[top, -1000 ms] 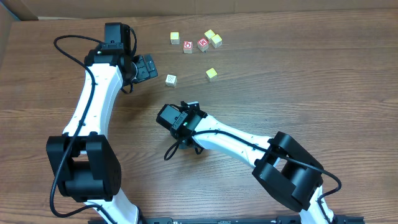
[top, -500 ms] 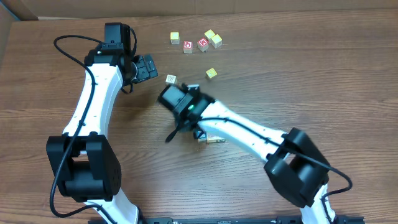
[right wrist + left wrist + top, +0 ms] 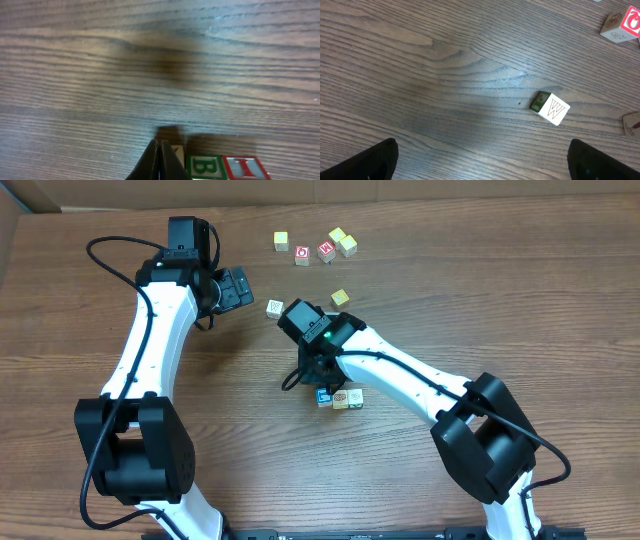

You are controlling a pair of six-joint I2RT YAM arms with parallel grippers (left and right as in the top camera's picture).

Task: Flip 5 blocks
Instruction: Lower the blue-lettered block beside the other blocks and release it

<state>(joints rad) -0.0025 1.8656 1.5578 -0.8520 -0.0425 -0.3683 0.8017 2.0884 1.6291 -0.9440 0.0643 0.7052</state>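
Three blocks stand in a row at mid-table: a blue-faced block (image 3: 324, 397), a tan block (image 3: 341, 399) and a cream block (image 3: 355, 395). My right gripper (image 3: 319, 383) is shut and empty, its tips at the row's left end. In the right wrist view the shut fingers (image 3: 159, 161) partly hide the end cube (image 3: 176, 149), beside a green B block (image 3: 205, 167) and a red I block (image 3: 245, 168). My left gripper (image 3: 240, 287) stands open and empty, left of the W block (image 3: 275, 307). The left wrist view shows that W block (image 3: 551, 107).
A yellow block (image 3: 340, 297) lies just beyond the right wrist. At the far side sit a cream cube (image 3: 281, 241), two red-faced cubes (image 3: 302, 255) (image 3: 326, 251) and two yellowish cubes (image 3: 337, 235) (image 3: 347, 246). A red-faced cube (image 3: 622, 25) shows in the left wrist view.
The right wrist has swung toward the far side and to the right, uncovering the row of three blocks below it. The left arm has not moved.
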